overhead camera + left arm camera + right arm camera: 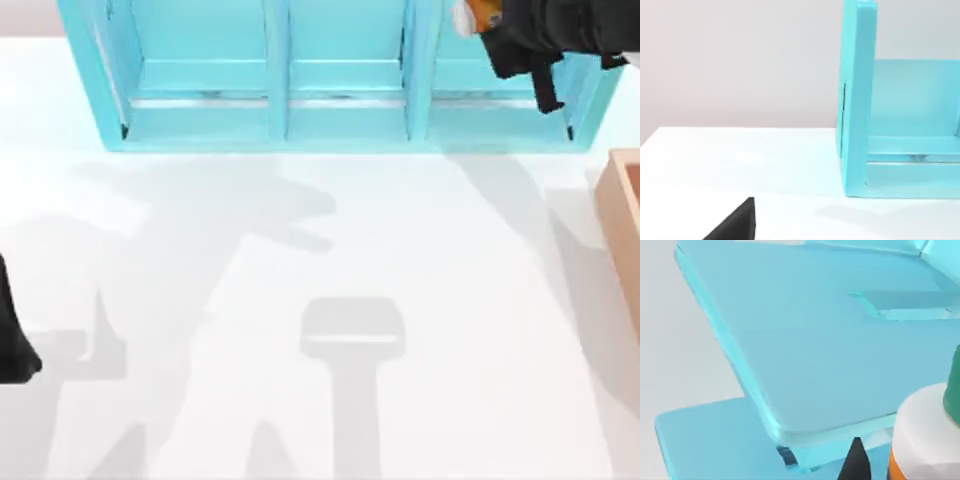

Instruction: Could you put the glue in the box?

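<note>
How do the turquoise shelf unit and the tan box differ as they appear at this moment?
The shelf unit is turquoise, the box tan with an orange-brown inside. The shelf unit spans the table's far side in three compartments; the box sits at the right edge, partly out of frame. The right gripper with the glue is over the shelf unit, not the box. Both rest on the white table.

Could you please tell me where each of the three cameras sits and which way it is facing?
Top view: above the table, looking down on the shelf unit, box, right pincer with the glue.
Left wrist view: on the left arm, low, facing the shelf unit's end; a dark pincer part.
Right wrist view: close to the shelf, glue alongside.
All share the shelf unit.
</note>
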`<action>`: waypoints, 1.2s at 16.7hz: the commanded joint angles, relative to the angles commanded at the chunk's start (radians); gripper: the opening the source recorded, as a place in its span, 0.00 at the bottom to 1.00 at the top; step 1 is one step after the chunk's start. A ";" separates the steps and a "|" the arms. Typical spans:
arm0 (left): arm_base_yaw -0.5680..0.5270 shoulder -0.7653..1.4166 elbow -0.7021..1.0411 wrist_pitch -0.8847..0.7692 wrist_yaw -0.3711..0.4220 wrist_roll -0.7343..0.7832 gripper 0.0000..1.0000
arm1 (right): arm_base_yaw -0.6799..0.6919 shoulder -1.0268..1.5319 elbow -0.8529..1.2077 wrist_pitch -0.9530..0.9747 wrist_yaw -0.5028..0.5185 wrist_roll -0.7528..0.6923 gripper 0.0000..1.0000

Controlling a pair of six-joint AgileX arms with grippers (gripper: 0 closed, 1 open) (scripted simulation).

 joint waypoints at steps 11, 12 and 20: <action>0.000 0.000 0.000 0.000 0.000 0.000 1.00 | -0.788 0.078 -0.176 -0.866 -0.838 1.284 0.00; 0.000 0.000 0.000 0.000 0.000 0.000 1.00 | -0.854 0.102 -0.191 -0.939 -0.905 1.391 0.00; 0.000 0.000 0.000 0.000 0.000 0.000 1.00 | -1.255 0.279 -0.266 -1.380 -1.307 2.040 0.00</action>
